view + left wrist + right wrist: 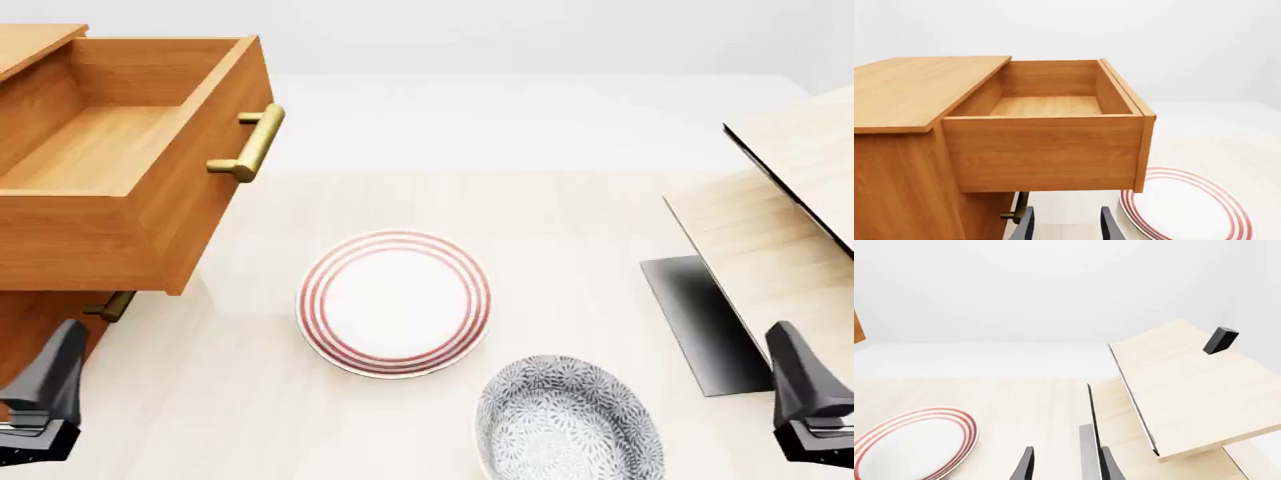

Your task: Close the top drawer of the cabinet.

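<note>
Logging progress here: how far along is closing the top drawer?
Nothing is done: the top drawer juts fully out of the cabinet, empty. Nothing in hand either; the left gripper and right gripper sit low, both open. The whole push remains.

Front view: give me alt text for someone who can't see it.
The top drawer stands pulled out of the cabinet at left, its brass handle facing right. A red-ringed plate and patterned bowl lie mid-table; both grippers sit low, holding nothing.

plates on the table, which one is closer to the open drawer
The red-ringed white plate; it lies just right of the top drawer. The grey patterned plate sits farther right.
</note>
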